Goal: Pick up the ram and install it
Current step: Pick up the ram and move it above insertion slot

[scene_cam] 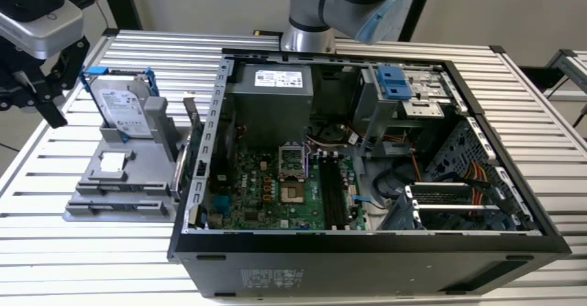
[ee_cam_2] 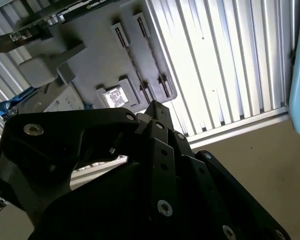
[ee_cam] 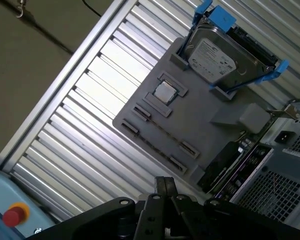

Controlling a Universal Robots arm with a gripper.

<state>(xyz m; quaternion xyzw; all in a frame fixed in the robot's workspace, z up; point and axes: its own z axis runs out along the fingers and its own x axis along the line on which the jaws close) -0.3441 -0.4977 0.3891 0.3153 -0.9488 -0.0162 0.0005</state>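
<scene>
Exterior view: gripper (scene_cam: pixel 38 93) at the view's left, above the table (scene_cam: pixel 92 265) edge, apart from the gray holder (scene_cam: pixel 119 182). Spread or closed: closed. Hard drive (scene_cam: pixel 121 110) upright in the holder; open computer case (scene_cam: pixel 367 244) just beside it.
First wrist view: holder, hard drive, case corner.
Second wrist view: gripper body over the holder.
Ram: place cannot be told.

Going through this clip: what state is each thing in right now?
computer case, side open, lying flat.
hard drive, upright in the gray holder.
square chip, seated in the holder's recess.
long black slots, apparently empty.
claw, in the air beside the holder, clear of it.
</scene>
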